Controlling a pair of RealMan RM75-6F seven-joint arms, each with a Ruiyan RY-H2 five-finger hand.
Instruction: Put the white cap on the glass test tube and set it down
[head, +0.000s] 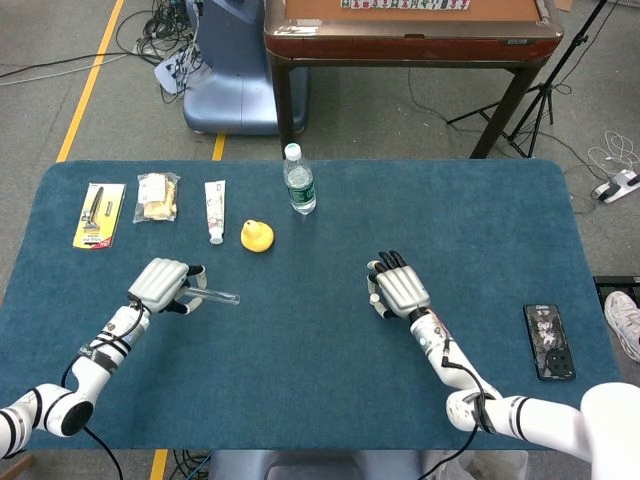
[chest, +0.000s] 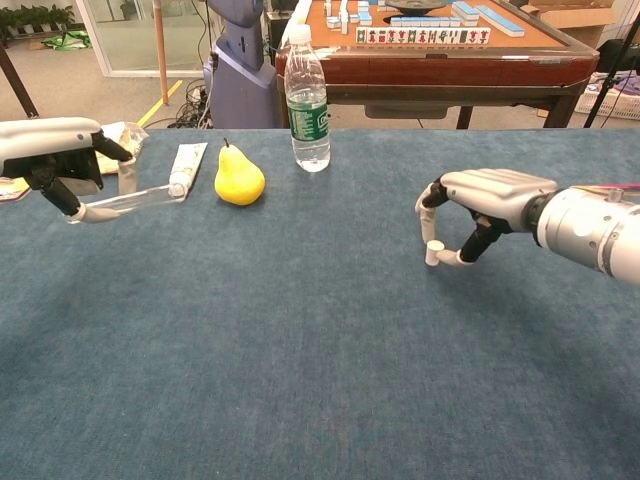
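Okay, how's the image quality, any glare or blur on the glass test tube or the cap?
Head view: even light, sharp, but the glass test tube is a faint pale streak on the blue cloth and the white cap is hard to make out against the right hand's fingertips. Chest view: tube nearly see-through with soft highlights; white cap crisp.

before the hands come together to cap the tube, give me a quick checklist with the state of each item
1. Left hand holds the glass test tube off the table: ok.
2. Tube's open end points toward the right hand: ok; it faces right in the chest view.
3. Right hand pinches the white cap: ok.
4. Cap lifted clear of the table: cannot tell; it sits very low.
5. Cap's opening faces the tube: cannot tell, too small.
6. Path between the hands free: ok; the pear and water bottle stand further back.
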